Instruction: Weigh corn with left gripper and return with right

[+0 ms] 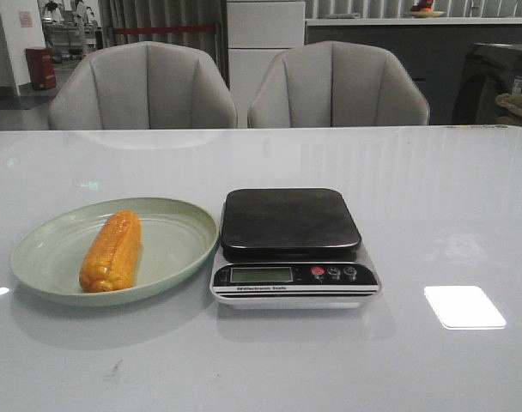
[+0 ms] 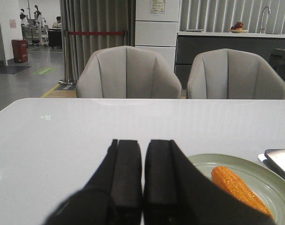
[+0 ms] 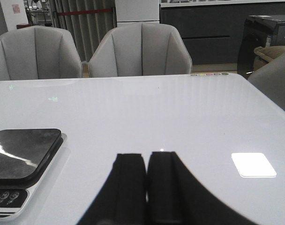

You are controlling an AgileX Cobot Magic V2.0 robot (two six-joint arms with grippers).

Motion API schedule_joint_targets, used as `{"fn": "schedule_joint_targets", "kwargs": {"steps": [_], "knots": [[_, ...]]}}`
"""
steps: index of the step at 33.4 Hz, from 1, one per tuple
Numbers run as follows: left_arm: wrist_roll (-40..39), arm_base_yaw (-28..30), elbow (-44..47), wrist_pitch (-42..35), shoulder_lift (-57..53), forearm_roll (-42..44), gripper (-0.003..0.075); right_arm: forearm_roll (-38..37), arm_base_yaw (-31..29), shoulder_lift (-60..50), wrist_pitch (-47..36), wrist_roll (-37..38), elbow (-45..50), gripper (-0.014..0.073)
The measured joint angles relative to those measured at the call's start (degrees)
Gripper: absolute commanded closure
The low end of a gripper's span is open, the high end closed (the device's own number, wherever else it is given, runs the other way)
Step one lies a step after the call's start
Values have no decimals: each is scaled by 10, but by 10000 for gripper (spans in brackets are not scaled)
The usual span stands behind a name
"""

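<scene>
A: Where's the corn (image 1: pixel 112 251)?

B: Lying on the pale green plate (image 1: pixel 177 225), beside the left claw (image 2: pixel 142 171), untouched.

A: And the claws?

B: Both pressed together, holding nothing; the right claw (image 3: pixel 146 176) hovers over the desk (image 1: pixel 433 206) near the kitchen scale (image 1: pixel 291 246), whose display is unreadable.

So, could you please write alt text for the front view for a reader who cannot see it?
An orange-yellow corn cob lies on a pale green plate on a glossy white table, with a kitchen scale, its black platform bare, just to the right. Two grey chairs stand behind; no arms are visible.
</scene>
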Motion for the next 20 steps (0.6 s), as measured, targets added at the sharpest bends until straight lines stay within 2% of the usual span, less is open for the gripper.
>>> {"fn": "schedule_joint_targets", "kwargs": {"steps": [14,20], "knots": [[0,0,0,-11,0,1,606,0,0,0,0,0,0,438],[0,0,0,-61,0,1,606,0,0,0,0,0,0,438]]}}
